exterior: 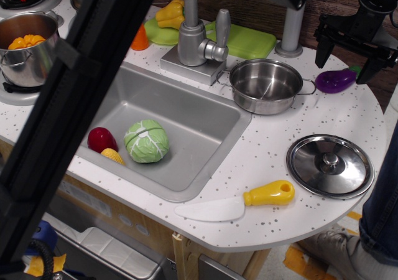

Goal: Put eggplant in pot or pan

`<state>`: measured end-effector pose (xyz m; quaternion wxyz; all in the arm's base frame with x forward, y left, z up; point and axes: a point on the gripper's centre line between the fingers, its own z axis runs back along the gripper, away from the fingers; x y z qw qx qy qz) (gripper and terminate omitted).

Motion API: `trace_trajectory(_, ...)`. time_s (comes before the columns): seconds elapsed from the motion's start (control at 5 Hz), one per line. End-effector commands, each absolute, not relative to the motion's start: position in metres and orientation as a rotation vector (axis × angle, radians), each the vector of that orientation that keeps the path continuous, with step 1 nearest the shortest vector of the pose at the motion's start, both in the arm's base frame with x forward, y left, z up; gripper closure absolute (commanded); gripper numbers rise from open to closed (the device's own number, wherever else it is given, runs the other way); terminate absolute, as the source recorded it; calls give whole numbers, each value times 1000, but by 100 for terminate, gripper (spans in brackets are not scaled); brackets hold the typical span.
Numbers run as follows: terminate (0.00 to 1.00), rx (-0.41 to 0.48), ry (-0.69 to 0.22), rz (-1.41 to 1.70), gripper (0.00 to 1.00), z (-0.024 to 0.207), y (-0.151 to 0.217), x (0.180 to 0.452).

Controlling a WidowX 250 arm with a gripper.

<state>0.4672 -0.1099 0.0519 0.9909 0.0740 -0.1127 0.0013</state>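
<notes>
The eggplant (336, 81) is small, glossy purple with a green stem cap, lying on the white speckled counter at the right, just right of the steel pan (266, 86). The pan is empty and stands between the sink and the eggplant. My black gripper (352, 59) hangs above the eggplant at the upper right, its fingers spread wide apart on either side of it, open and empty. The tips are a little above the eggplant, not touching it.
A steel lid (330, 165) and a yellow-handled toy knife (239, 204) lie on the counter front. The sink (186, 115) holds a cabbage (147, 141), a red toy and corn. A faucet (199, 37), green board (249, 40) and a pot (25, 53) are behind. A black arm strut crosses the left.
</notes>
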Motion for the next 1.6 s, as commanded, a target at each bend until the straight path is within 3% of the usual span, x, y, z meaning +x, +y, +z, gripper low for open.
trace_trajectory(0.0, 0, 148, -226, 3, 0, 52, -110, 467)
trace_trajectory(0.4, 0, 249, -277, -224, 0, 70, -107, 482)
trace_trajectory(1.4, 0, 224, -407, -490, 0, 62, -101, 507)
